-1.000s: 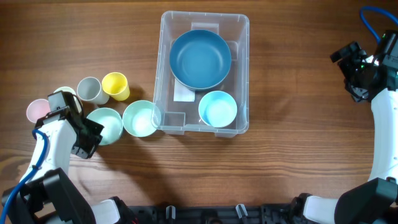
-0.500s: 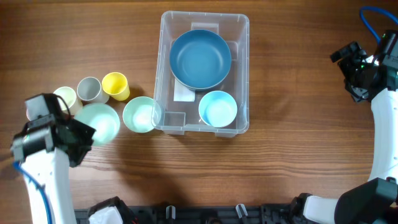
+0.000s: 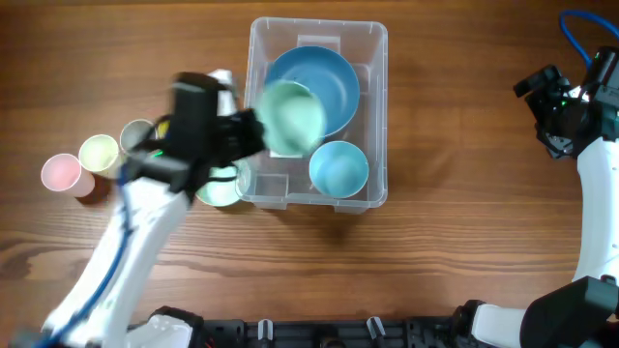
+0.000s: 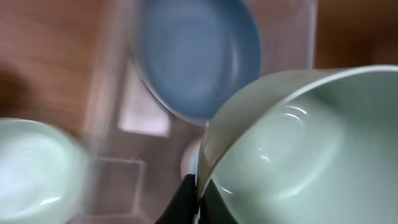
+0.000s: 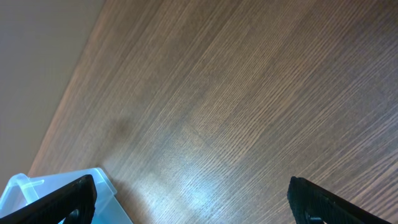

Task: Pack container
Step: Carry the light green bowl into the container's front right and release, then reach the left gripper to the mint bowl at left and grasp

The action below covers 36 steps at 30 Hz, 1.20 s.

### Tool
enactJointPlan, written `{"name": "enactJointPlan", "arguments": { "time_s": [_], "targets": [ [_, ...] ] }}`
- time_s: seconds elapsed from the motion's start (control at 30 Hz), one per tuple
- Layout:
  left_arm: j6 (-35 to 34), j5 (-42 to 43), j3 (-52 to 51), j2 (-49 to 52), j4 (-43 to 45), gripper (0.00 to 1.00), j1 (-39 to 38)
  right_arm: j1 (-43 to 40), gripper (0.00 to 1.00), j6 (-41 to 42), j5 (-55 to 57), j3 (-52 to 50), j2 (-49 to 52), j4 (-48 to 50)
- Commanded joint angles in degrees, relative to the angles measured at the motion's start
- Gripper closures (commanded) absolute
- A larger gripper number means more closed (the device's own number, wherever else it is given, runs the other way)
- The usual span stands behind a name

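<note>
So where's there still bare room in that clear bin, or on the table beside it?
Inside the container, only the near-left corner, between the left wall and the light blue bowl. The table right of it is bare. Left is crowded with cups.

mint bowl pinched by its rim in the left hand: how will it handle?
Probably stiff and light: the mint bowl holds its round shape with the left hand shut on its rim. Glossy, so it could slip or swing in that pinch. Released over the container, it may land tilted on the blue bowl.
</note>
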Motion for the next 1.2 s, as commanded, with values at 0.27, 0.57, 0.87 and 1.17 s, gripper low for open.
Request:
{"name": "enactJointPlan", "arguments": {
  "time_s": [0.27,0.57,0.87,1.17],
  "targets": [
    [3.63,-2.78,0.35,15.23,3.10,0.85,-13.84,0.09,0.00,0.61,-0.48,0.31,0.39,-0.04],
    [3.67,-3.98,16.11,13.40,-14.75,0.50,-4.50,0.09,0.00,0.61,-0.48,0.31,0.39,-0.04],
    [2.43,-12.13,15.52,10.51,-37.83,0.48,13.29,0.09,0.00,0.61,-0.48,0.31,0.39,-0.04],
    [-4.44,-5.51,-12.07,10.54,-12.07,0.41,18.58,0.09,0.01,0.61,-0.48,0.31,0.39,-0.04]
  ]
}}
